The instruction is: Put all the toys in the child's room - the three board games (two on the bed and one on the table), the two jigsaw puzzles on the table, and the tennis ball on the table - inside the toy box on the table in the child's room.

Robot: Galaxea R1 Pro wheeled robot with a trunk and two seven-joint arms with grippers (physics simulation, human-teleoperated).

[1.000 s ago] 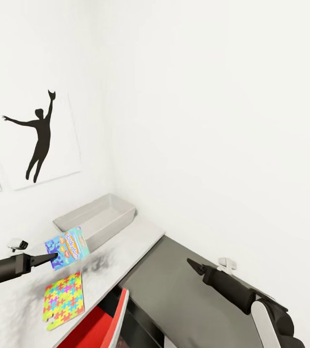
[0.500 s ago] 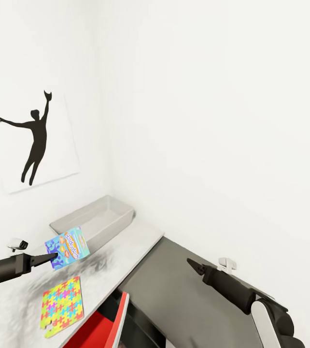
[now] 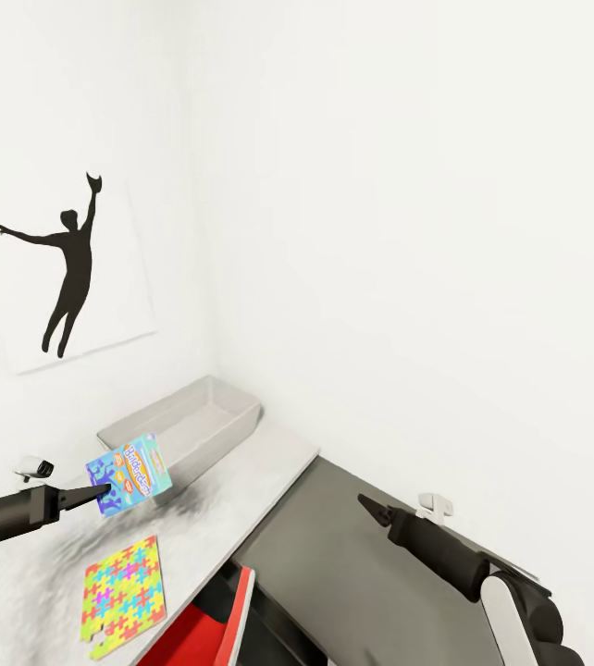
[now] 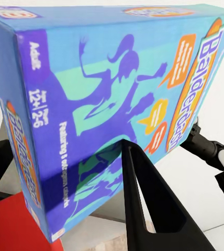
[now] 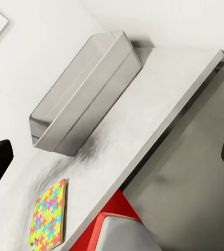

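1 board game (image 3: 130, 473); 1 jigsaw puzzle (image 3: 122, 595); 1 toy box (image 3: 184, 431); 2 grippers: left (image 3: 103, 489), right (image 3: 365, 502).

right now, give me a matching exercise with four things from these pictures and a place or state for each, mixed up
Things:
1. board game
2. jigsaw puzzle
3. toy box
4. right claw

Places or states:
A. lying flat on the light grey table
B. over the dark grey cabinet, holding nothing
C. clamped in the left claw, above the table
D. at the table's far end, by the wall

Pairs: 1-C, 2-A, 3-D, 4-B
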